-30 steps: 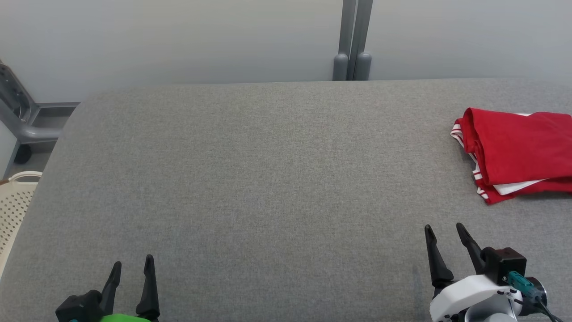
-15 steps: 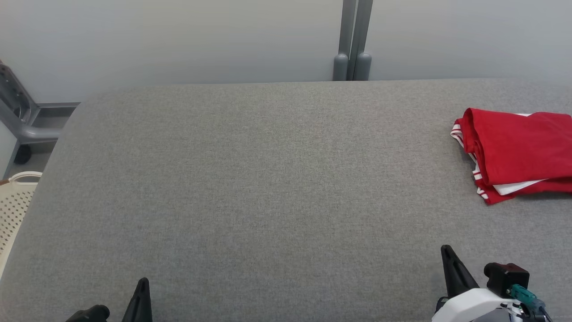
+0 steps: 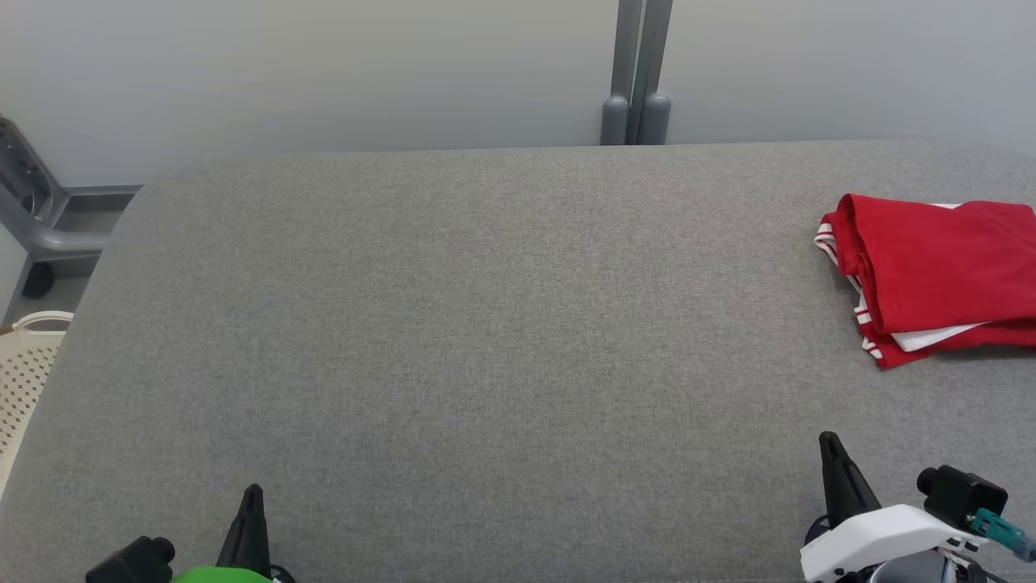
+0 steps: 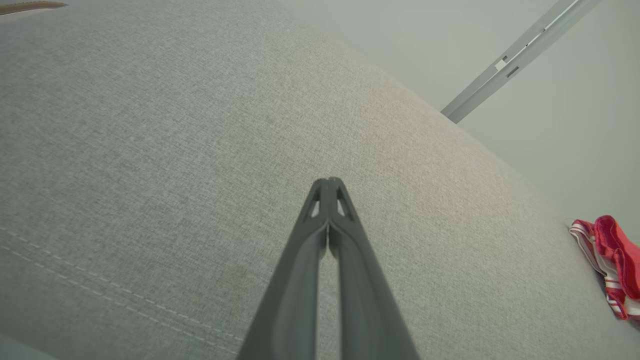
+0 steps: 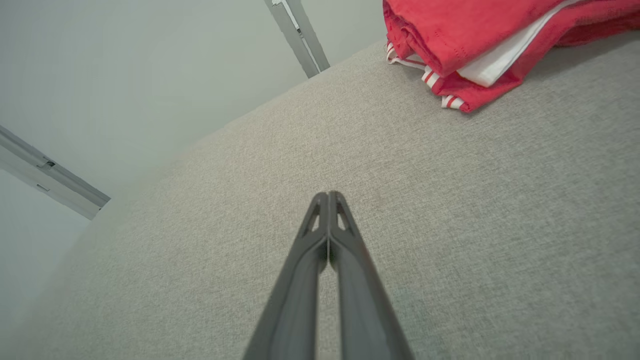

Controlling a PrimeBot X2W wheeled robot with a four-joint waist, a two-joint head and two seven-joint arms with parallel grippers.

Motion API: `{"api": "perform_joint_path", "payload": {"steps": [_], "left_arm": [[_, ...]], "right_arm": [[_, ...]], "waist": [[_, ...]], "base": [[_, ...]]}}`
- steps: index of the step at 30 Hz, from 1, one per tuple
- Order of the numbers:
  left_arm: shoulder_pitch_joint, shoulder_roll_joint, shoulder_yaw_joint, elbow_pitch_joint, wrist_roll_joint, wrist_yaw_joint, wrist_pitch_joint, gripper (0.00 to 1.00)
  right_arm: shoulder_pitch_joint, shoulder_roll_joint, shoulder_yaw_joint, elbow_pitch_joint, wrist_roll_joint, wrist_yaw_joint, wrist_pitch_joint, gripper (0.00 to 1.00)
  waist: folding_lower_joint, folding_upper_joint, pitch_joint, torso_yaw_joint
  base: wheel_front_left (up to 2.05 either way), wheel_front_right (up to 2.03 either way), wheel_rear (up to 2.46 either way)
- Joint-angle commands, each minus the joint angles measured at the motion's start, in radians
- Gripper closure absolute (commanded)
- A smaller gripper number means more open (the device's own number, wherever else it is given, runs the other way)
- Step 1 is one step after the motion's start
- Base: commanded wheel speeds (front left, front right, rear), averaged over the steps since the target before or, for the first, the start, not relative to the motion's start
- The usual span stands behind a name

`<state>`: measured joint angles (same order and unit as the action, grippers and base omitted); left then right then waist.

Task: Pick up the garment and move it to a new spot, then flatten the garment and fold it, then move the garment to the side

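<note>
The folded garment (image 3: 931,271) lay at the right of the counter (image 3: 486,324), well apart from the left tool (image 3: 252,495) and right tool (image 3: 828,444), both pinched closed and empty.

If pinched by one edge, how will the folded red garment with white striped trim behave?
Likely floppy: the folded red garment lies in soft rounded layers, so a one-edge lift would probably unfold it. Probably light, being thin cloth. A push may bunch it on the grey woven surface.
</note>
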<state>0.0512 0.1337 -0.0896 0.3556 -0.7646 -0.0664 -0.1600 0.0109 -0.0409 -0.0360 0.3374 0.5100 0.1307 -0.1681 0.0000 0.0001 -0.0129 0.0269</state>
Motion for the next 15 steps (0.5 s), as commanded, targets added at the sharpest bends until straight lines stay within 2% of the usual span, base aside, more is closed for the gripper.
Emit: {"api": "perform_joint_path", "payload": {"steps": [1, 15], "left_arm": [[-0.031, 0.001, 0.01, -0.02, -0.029, -0.008, 0.006, 1.0], [-0.061, -0.015, 0.039, -0.037, -0.193, -0.019, 0.061, 1.0]], "right_arm": [[-0.012, -0.004, -0.006, -0.022, 0.037, 0.0, 0.006, 1.0], [-0.013, -0.006, -0.029, -0.06, 0.251, 0.0, 0.057, 1.0]], "waist": [[0.0, -0.0001, 0.0, 0.0], [0.0, -0.0001, 0.002, -0.004]], "base": [[0.0, 0.0, 0.0], [0.0, 0.0, 0.0]]}}
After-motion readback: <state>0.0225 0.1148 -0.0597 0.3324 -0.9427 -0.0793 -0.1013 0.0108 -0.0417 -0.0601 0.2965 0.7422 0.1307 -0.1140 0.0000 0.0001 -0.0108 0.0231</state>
